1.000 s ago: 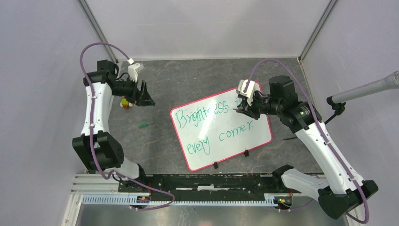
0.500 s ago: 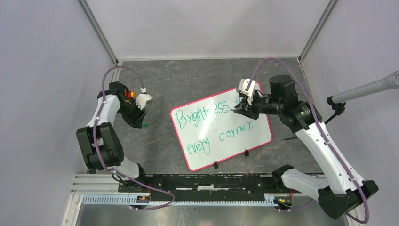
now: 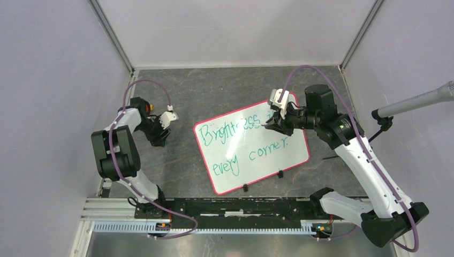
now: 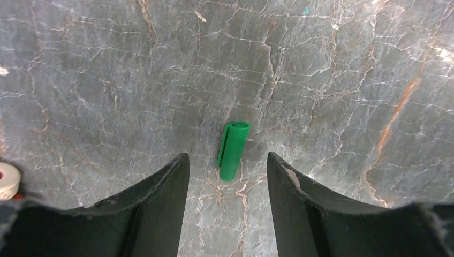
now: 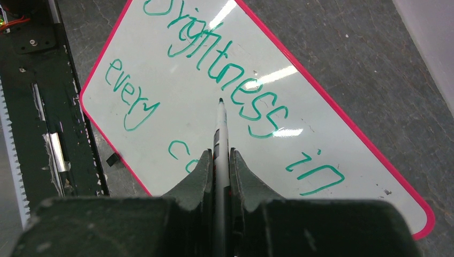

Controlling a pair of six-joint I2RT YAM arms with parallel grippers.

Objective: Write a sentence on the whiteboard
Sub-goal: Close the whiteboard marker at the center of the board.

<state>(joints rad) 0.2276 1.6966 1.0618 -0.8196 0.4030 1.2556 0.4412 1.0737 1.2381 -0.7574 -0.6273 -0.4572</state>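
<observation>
The whiteboard (image 3: 278,159) lies tilted on the dark stone table, white with a red-pink rim. The sentence (image 3: 225,131) runs across it in green, in two lines; the right wrist view shows "Brightness in" (image 5: 235,91) and part of "every corner". My right gripper (image 3: 270,124) is over the board's far right part, shut on a grey-white marker (image 5: 220,126) whose tip points down just beside the "ness". Left of the board, my left gripper (image 3: 160,139) is low over the table and open. A small green marker cap (image 4: 233,150) lies flat between its fingertips, touching neither finger.
Two black clips (image 3: 245,187) sit at the board's near edge. A grey rod (image 3: 423,100) reaches in from the right wall. A black rail (image 3: 230,208) runs along the near table edge. A colourful toy (image 4: 8,181) lies left of the left gripper. Walls close in on three sides.
My left arm has swung back and down from the far left until its gripper straddles the green cap, and its jaws have narrowed somewhat. The right gripper with the marker has barely moved.
</observation>
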